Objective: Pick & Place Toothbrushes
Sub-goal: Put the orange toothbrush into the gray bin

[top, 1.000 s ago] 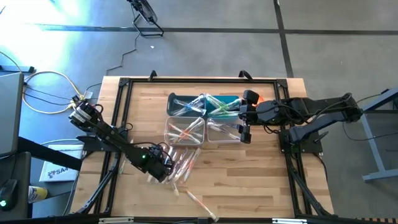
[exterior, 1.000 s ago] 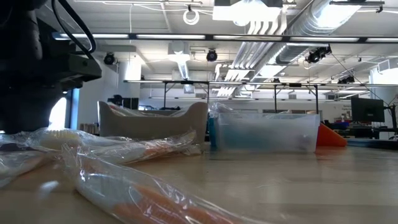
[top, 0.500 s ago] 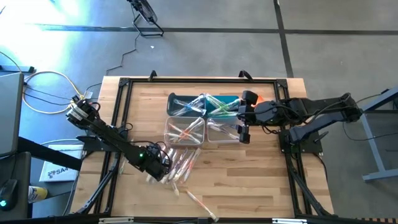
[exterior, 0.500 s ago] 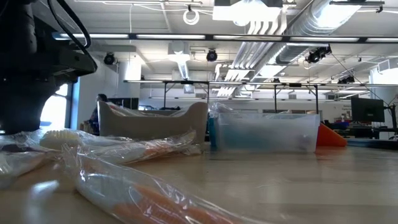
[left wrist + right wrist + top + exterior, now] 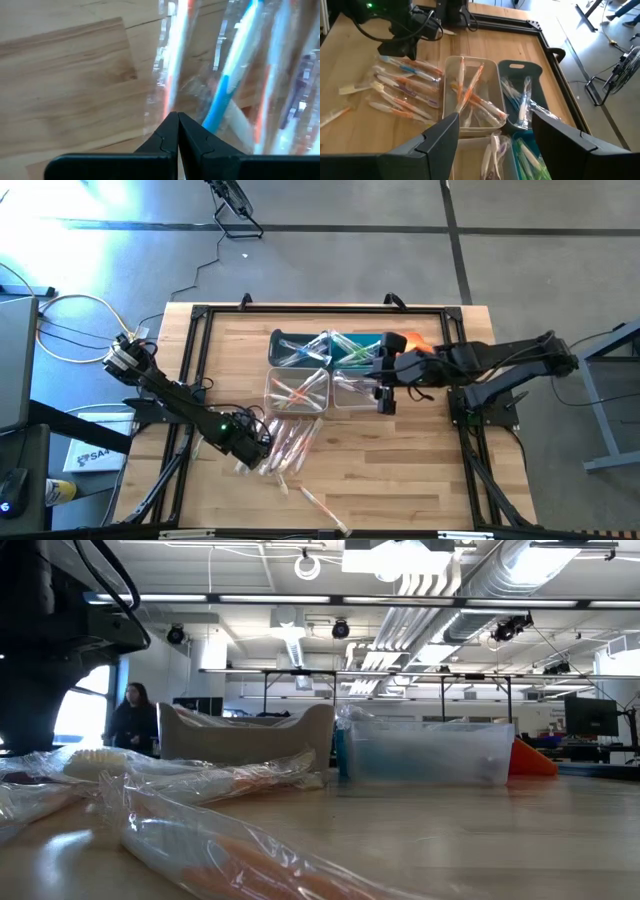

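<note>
Left pincer (image 5: 262,444) was down at the table (image 5: 400,470) at the near-left edge of the loose pile of toothbrushes (image 5: 290,448). In the left wrist view its fingertips (image 5: 176,131) were pressed together, clenched, with no handle visibly held between them. A wrapped orange-red brush (image 5: 172,65) and a blue-handled brush (image 5: 226,95) lay directly ahead of the tips, long axes running roughly away from the pincer rather than across it. Whether the tips touched a wrapper: cannot tell.

Right pincer (image 5: 386,394) hung above the bins, over the near-right clear bin (image 5: 352,392), fingers spread wide and empty in the right wrist view (image 5: 495,131). Below it: the clear bin of white and purple brushes (image 5: 470,95), the teal bin with green ones (image 5: 520,97).

Loose pile sat just in front of the bins, toward the table's near side, to the right of the left pincer. Another stray brush (image 5: 322,508) lay nearer the front edge.

Judgement: left arm was clearly nearer the pile. Since the brushes lay lengthwise to the fingers, the next grasp likely needed the pincer opened and turned to straddle one handle across its width.

A person (image 5: 130,720) stood far back in the room.
</note>
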